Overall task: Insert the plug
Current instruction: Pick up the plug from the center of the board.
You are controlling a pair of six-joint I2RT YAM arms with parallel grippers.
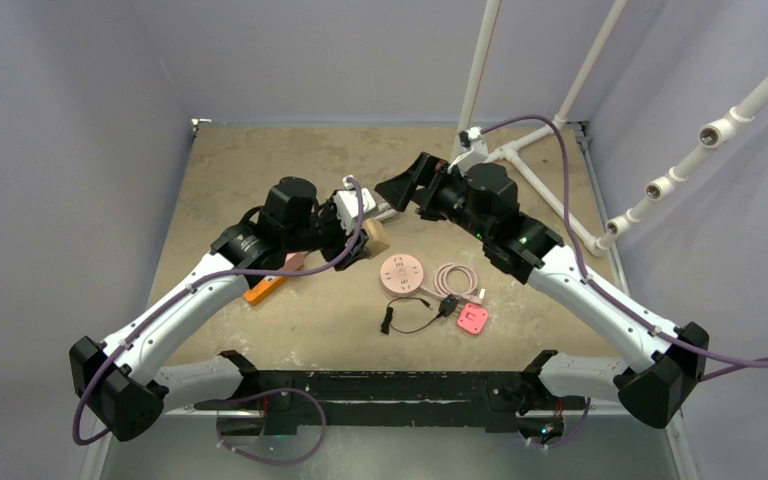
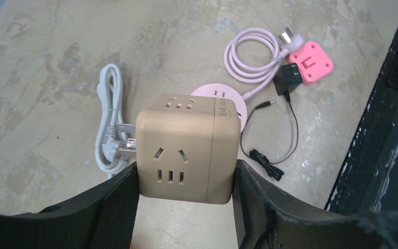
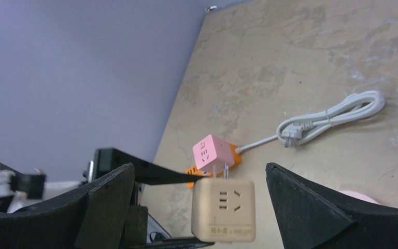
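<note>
Smooth matte beige socket cube [image 2: 184,150] with rounded edges is clamped by its side faces in the left end effector [image 2: 185,179]. The right end effector [image 3: 199,171] gapes wide, with the cube beyond the fingertips and no contact. The white cable plug [image 2: 115,154] lies ungripped on the mottled table [image 2: 41,62], just left of the cube in the left wrist view.
</note>
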